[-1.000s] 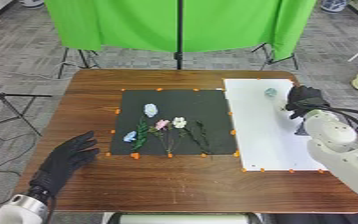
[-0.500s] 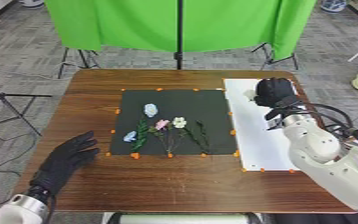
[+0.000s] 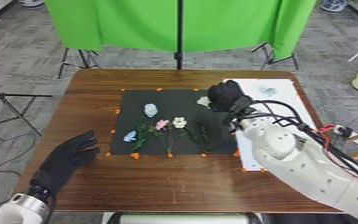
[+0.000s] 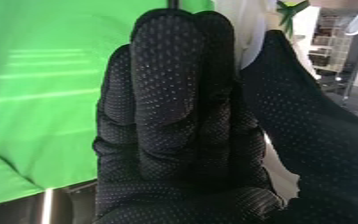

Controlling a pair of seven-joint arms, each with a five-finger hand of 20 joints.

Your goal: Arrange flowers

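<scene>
1. Shifting a white flower [image 3: 204, 101] off the white sheet [image 3: 279, 86] seems to be what just got done: half a second ago the right hand [image 3: 227, 94] was over that sheet, and now it's been brought to the black mat [image 3: 165, 96]'s 1 o'clock edge (12 = away from the robot).

2. Grip-wise, the bloom is pinched between thumb and fingers, with a bit of green [image 4: 291, 12] visible past the thumb. Whether it's been set down can't be told.

3. Nothing on the mat has been disturbed. Going from mat centre: blue flower [image 3: 151, 110] at 11 o'clock, pink flower [image 3: 162, 124] and second white flower [image 3: 180, 122] side by side near the middle, leafy sprig [image 3: 141, 131] and small blue flower [image 3: 130, 136] around 8, dark green stem [image 3: 202, 138] around 5.

4. So the upper right of the layout is probably being filled next. A low, gentle release is called for, or petals could get dragged by the glove.

5. A pale bluish bloom [image 3: 269, 91] is still left on the sheet, so more is likely to be placed.

6. The left hand [image 3: 66, 157] has been kept parked at 8 o'clock, fingers loosely spread.
</scene>
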